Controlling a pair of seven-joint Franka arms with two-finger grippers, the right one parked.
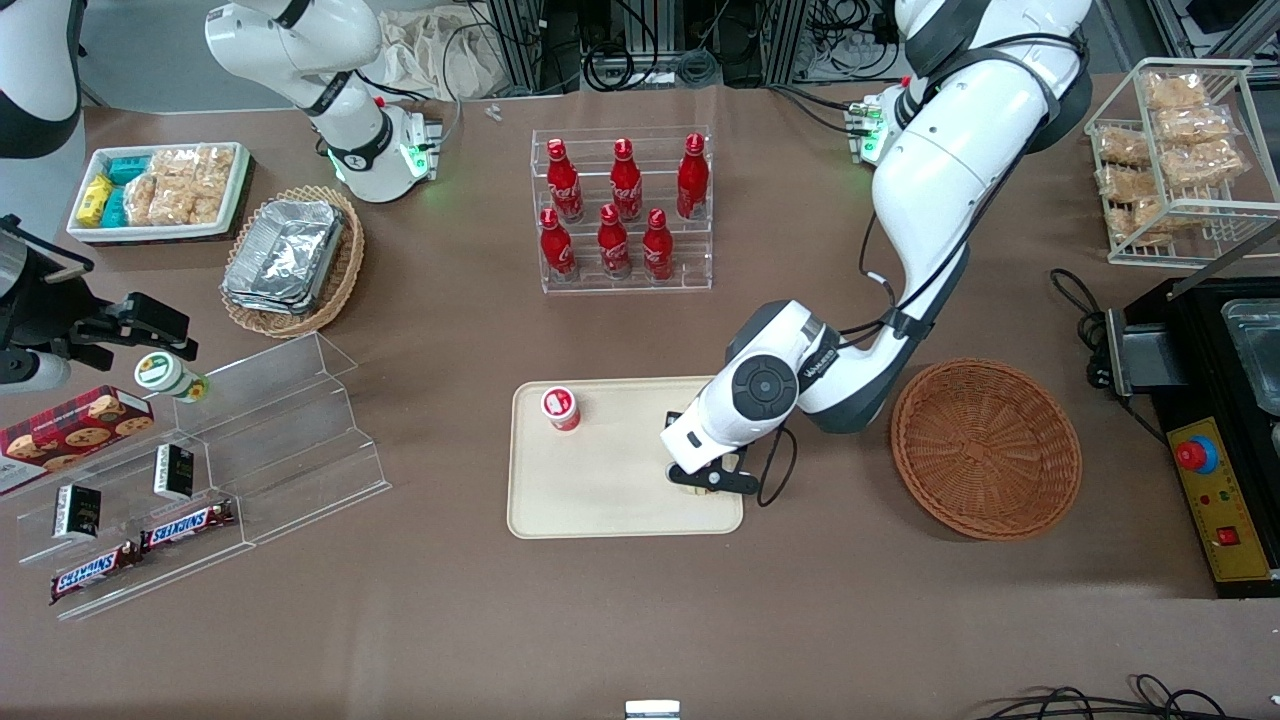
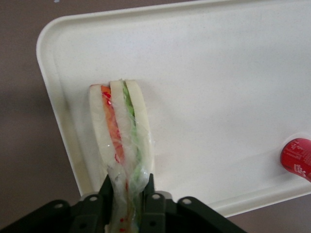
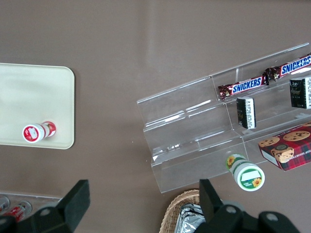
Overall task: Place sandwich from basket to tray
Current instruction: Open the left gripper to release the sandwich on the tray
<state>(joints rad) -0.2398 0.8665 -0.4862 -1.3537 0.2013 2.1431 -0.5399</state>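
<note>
Pinching the sandwich (image 2: 124, 141) by one end, my gripper (image 2: 127, 194) hovers low over the tray (image 2: 218, 87), near the corner closest to the emptied basket (image 1: 985, 447), well apart from the red-capped cup (image 1: 561, 407), presumably to release it flat.

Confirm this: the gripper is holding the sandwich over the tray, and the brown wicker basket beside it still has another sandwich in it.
Not quite. The basket is empty, as the front view shows. The rest holds: the gripper is shut on the sandwich over the tray.
</note>
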